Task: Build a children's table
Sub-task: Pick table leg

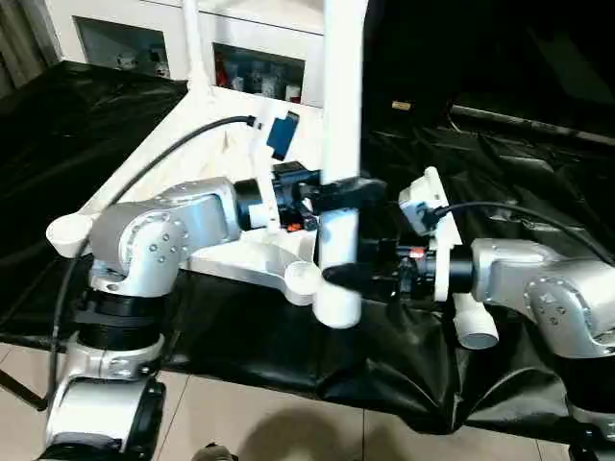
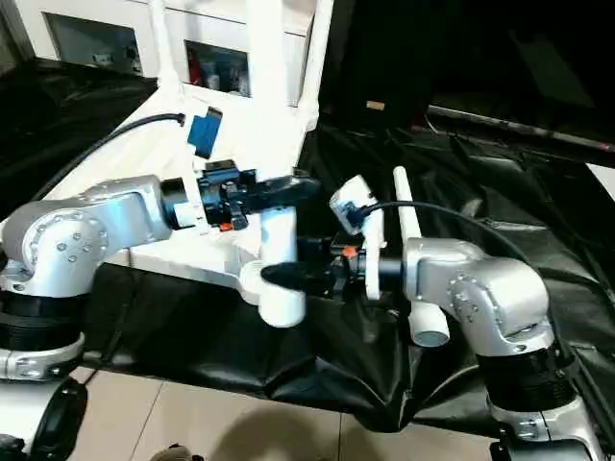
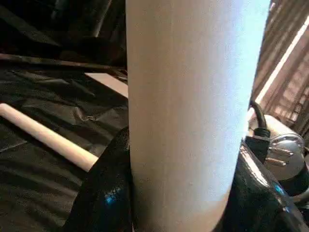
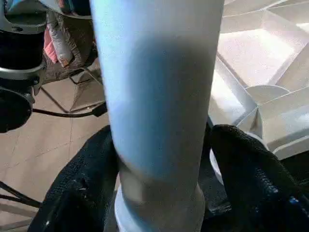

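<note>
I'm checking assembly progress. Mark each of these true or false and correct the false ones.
1. Both grippers flank the same upright leg. True: left gripper above, right gripper below.
2. The table top lies with its ribbed underside up. True.
3. The held leg is lying flat on the black cloth. False: it stands upright beside the top's near corner socket.
4. No spare leg is left. False: another leg lies on the black cloth.

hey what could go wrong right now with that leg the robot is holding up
1. The upright leg hangs beside the tabletop's near corner socket, not in it; pushing down now could miss.
2. The right gripper's fingers look loose around the leg, leaving the left gripper carrying it; it may tilt.
</note>
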Robot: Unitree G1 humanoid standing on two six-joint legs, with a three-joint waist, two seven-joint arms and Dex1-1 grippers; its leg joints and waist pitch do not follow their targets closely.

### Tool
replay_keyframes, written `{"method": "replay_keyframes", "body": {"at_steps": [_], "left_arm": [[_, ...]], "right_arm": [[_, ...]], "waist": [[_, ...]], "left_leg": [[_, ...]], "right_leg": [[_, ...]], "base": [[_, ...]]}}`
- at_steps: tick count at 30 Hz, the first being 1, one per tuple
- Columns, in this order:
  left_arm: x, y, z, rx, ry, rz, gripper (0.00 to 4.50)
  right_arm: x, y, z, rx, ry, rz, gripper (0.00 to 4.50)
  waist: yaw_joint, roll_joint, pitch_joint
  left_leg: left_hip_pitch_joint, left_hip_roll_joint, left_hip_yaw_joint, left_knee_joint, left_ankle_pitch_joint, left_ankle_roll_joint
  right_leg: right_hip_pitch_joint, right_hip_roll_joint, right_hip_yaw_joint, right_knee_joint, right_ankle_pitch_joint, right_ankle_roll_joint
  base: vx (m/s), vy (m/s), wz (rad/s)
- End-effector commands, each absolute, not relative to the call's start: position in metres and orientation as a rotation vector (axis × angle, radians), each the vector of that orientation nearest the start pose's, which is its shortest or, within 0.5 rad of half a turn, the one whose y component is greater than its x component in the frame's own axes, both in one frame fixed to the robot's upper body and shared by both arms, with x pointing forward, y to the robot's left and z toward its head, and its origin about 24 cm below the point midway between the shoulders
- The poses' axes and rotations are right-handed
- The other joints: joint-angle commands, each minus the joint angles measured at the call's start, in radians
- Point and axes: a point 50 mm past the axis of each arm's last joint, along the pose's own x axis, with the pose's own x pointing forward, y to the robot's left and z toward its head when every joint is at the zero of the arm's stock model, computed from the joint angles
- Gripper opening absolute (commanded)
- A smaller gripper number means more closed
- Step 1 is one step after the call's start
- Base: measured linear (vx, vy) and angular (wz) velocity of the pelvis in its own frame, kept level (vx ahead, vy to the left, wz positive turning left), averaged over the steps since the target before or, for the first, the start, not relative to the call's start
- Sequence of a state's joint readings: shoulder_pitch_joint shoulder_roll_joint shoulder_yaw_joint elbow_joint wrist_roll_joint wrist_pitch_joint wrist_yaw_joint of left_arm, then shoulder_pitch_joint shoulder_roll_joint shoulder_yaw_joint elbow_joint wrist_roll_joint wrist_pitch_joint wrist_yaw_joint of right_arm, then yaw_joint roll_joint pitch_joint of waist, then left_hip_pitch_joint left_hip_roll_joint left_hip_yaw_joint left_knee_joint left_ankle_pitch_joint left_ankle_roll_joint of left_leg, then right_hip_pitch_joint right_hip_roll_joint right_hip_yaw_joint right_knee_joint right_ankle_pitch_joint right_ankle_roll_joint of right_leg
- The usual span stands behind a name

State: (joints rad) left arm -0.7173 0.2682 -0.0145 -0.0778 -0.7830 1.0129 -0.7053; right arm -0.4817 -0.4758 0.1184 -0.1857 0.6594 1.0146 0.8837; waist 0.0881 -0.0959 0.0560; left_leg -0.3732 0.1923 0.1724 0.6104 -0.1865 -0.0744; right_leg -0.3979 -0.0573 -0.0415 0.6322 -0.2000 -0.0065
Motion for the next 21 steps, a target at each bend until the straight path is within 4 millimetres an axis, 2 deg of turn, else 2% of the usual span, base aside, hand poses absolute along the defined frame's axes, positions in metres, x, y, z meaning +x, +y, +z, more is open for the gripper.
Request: {"method": "replay_keyframes", "body": {"at_steps": [1, 7, 9, 11, 17, 21], "left_arm": [[0.2932, 0.0691, 0.2032, -0.286, 0.191, -1.355, 1.87], [0.2911, 0.0679, 0.2034, -0.283, 0.193, -1.376, 1.87], [0.2915, 0.0688, 0.2037, -0.287, 0.191, -1.375, 1.86], [0.2918, 0.0694, 0.2041, -0.289, 0.188, -1.374, 1.86], [0.293, 0.0706, 0.205, -0.288, 0.184, -1.368, 1.86], [0.2943, 0.0698, 0.2061, -0.292, 0.181, -1.364, 1.86]], "right_arm": [[0.2737, -0.1192, 0.1386, 0.158, 0.465, 1.274, 3.08], [0.2746, -0.1167, 0.1388, 0.163, 0.461, 1.285, 3.08], [0.2741, -0.1161, 0.1386, 0.169, 0.46, 1.289, 2.82], [0.2736, -0.116, 0.1383, 0.172, 0.459, 1.292, 2.76], [0.273, -0.116, 0.1383, 0.182, 0.459, 1.298, 2.14], [0.2727, -0.1162, 0.1377, 0.187, 0.459, 1.299, 1.99]], "waist": [[0.0, 0.0, -0.065], [0.0, 0.001, -0.065], [-0.001, 0.001, -0.066], [0.0, 0.005, -0.065], [-0.001, 0.005, -0.065], [0.0, 0.006, -0.066]], "left_leg": [[0.011, 0.032, -0.003, -0.066, -0.061, -0.024], [0.012, 0.032, -0.003, -0.066, -0.067, -0.029], [0.012, 0.032, -0.003, -0.066, -0.064, -0.028], [0.012, 0.032, -0.004, -0.067, -0.066, -0.029], [0.012, 0.032, -0.004, -0.067, -0.073, -0.032], [0.013, 0.032, -0.004, -0.067, -0.072, -0.034]], "right_leg": [[0.053, -0.069, 0.043, -0.069, -0.139, -0.15], [0.053, -0.068, 0.043, -0.07, -0.14, -0.15], [0.053, -0.068, 0.043, -0.069, -0.134, -0.151], [0.053, -0.068, 0.043, -0.069, -0.133, -0.152], [0.053, -0.067, 0.042, -0.069, -0.131, -0.155], [0.054, -0.068, 0.043, -0.069, -0.126, -0.158]], "base": [[0.0, 0.0, 0.0], [0.0, 0.0, 0.0], [0.0, 0.0, 0.0], [0.0, 0.0, 0.0], [0.0, 0.0, 0.0], [0.0, 0.0, 0.0]]}}
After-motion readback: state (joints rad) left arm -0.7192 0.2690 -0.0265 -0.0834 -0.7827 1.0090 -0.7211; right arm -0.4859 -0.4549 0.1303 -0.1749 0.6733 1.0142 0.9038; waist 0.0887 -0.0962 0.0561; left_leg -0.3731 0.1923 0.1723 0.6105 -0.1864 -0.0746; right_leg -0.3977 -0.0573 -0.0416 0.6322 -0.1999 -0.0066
